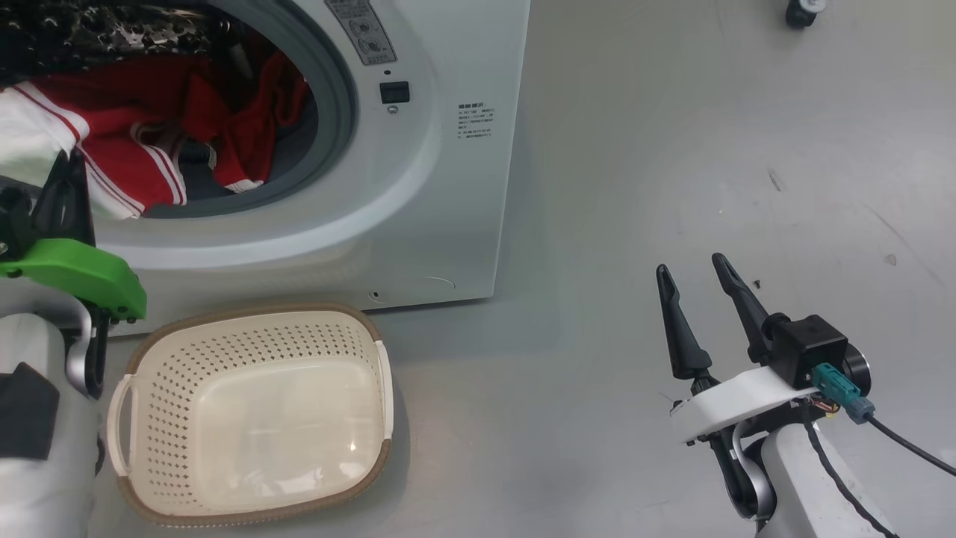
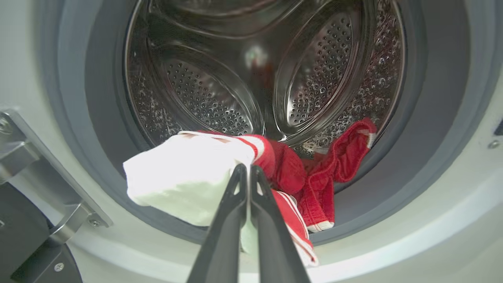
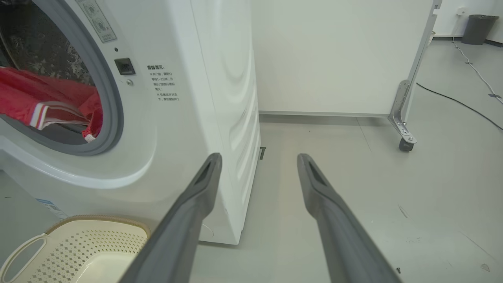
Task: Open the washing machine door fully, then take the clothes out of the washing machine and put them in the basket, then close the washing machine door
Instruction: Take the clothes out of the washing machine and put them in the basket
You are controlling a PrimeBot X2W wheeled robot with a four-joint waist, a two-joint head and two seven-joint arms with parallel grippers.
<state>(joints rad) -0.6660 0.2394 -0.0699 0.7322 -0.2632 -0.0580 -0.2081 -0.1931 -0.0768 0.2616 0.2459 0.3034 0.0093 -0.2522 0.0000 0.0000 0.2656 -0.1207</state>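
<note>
Hanging half out of the round hole in the washing machine (image 1: 448,187), the clothes (image 2: 184,177) lie in a soft, crumpled heap over the thick grey rubber ring (image 2: 432,118). One piece is plain white and puffy. The others are bright red with thin white stripes along their edges, and one red piece lies further back against the drum (image 2: 204,98). The drum is shiny metal, curved like a bowl and dotted with many tiny holes. The left gripper (image 2: 248,167) is at the front of the hole, and its two long dark fingers are pinched tight together on the clothes, right where the white piece meets a red one. A bit of white cloth shows between the fingers lower down. A flat metal hinge (image 2: 23,145) sits beside the hole in the left wrist view. The machine is a big, smooth white box with small printed words on its front. The basket (image 1: 246,310) stands on the grey floor (image 1: 672,149) just in front of the machine, below the hole. It is cream plastic, rounded at the corners, full of little holes, with a brown woven-looking rim and loop handles. The right gripper (image 1: 691,264) hangs over the bare floor, well apart from the machine, with its fingers spread wide and nothing between them.
</note>
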